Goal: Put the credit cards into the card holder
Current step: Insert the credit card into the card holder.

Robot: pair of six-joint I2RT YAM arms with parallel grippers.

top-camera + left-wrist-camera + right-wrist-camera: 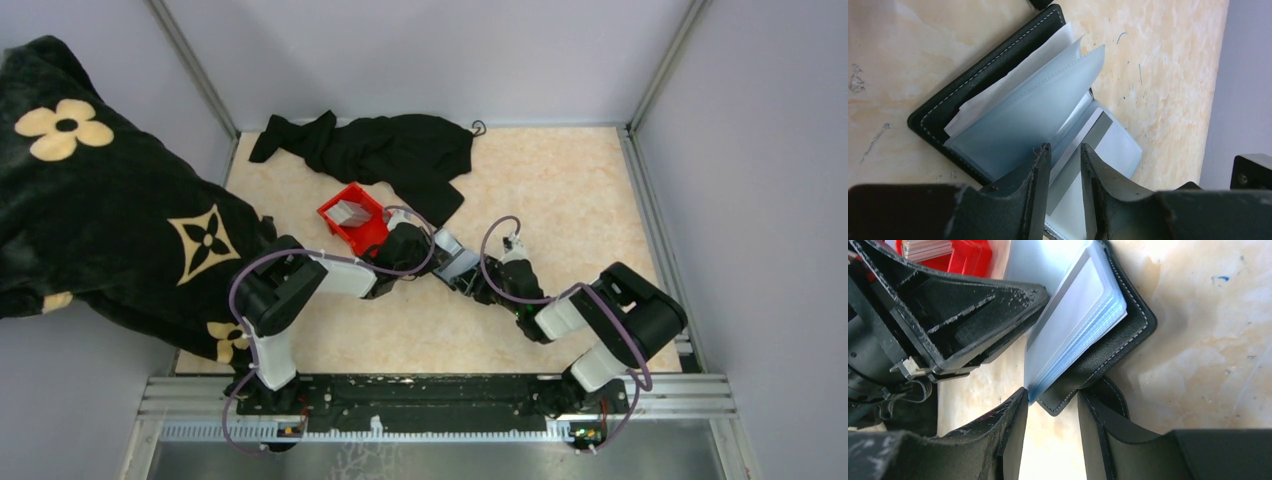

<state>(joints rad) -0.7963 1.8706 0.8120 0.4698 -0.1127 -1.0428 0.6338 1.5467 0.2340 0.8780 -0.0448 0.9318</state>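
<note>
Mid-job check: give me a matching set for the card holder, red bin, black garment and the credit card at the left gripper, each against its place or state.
1 card holder
2 red bin
3 black garment
4 credit card

a crumpled at the far side of the table
b lying open, sleeves fanned
c between the fingers of the left gripper
d holding spare cards

Pairs: 1-b, 2-d, 3-a, 4-c

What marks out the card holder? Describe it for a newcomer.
Start at the small red plastic bin near the middle of the beige marbled table. Just right of it lies the flat black folding card holder. Only it shows white stitching and clear bluish sleeves fanned open.
</note>
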